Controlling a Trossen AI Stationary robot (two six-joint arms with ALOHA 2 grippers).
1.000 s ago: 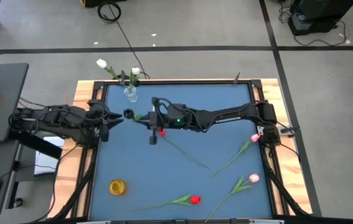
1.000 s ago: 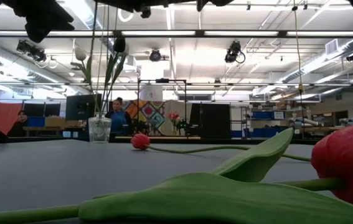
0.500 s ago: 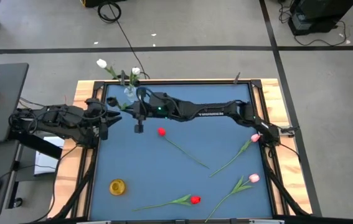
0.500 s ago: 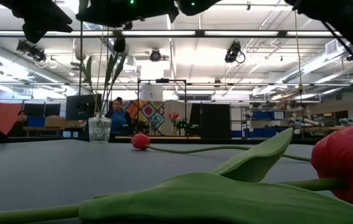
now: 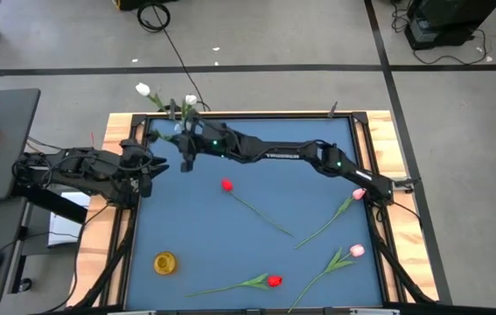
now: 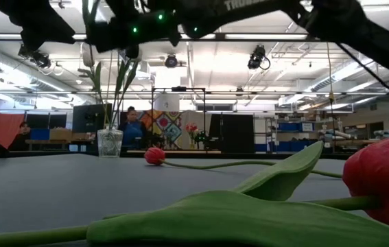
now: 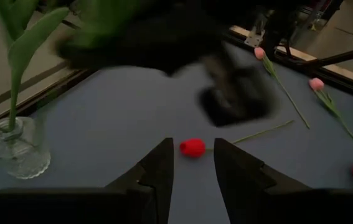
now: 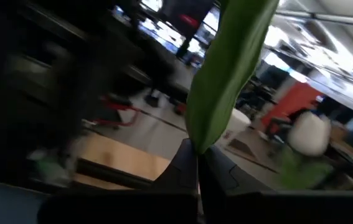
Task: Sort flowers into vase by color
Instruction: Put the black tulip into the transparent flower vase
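A blue table (image 5: 317, 140) seen from above, with the sorting seemingly under way and most of it left to do. Two dark robot arms reach in from opposite sides. The right gripper (image 5: 186, 149) stretches across to the far left corner, jaws shut on a flower; the right wrist view shows a broad green leaf (image 8: 226, 68) pinched between the fingers. It hovers just beside the glass vase (image 6: 110, 143), so this stem looks about to go in. The left gripper (image 5: 154, 168) waits near the table's left edge, jaws partly apart and holding nothing. The glass vase already holds white tulips (image 5: 143, 89). A small yellow vase (image 5: 165, 262) near the front left looks empty. Four flowers lie loose on the table: a red tulip (image 5: 227, 185) near the middle, another red tulip (image 5: 274, 281) at the front edge, and two pink tulips (image 5: 358, 194) toward the right side.
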